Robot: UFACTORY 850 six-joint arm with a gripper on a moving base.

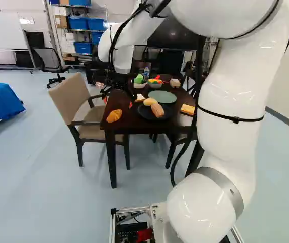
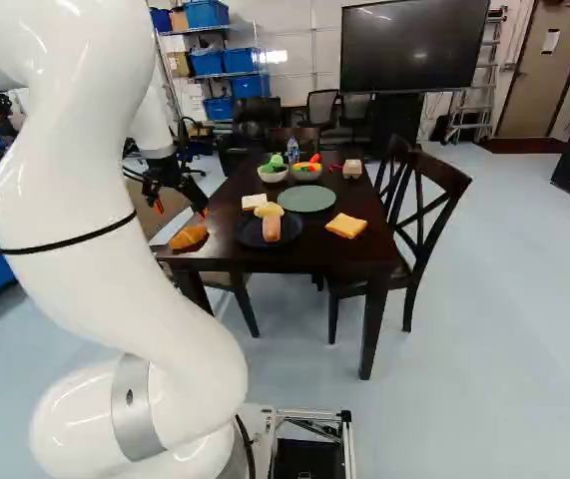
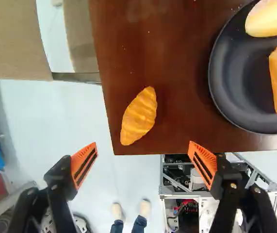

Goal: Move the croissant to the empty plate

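Above the table's near left corner, my gripper hangs over the croissant. In the wrist view the gripper stands wide open, nothing between its fingers. Just ahead of the fingers the orange-brown croissant lies at a slant on bare wood near the table's corner; it also shows at the table's left edge in the left base view. The empty plate is round and green, beyond the black plate, and does not show in the wrist view.
The black plate holds two breads. On the dark table are sliced breads, two bowls of toy food, a bottle and a small box. A beige chair stands at the table's left, dark chairs at its right.
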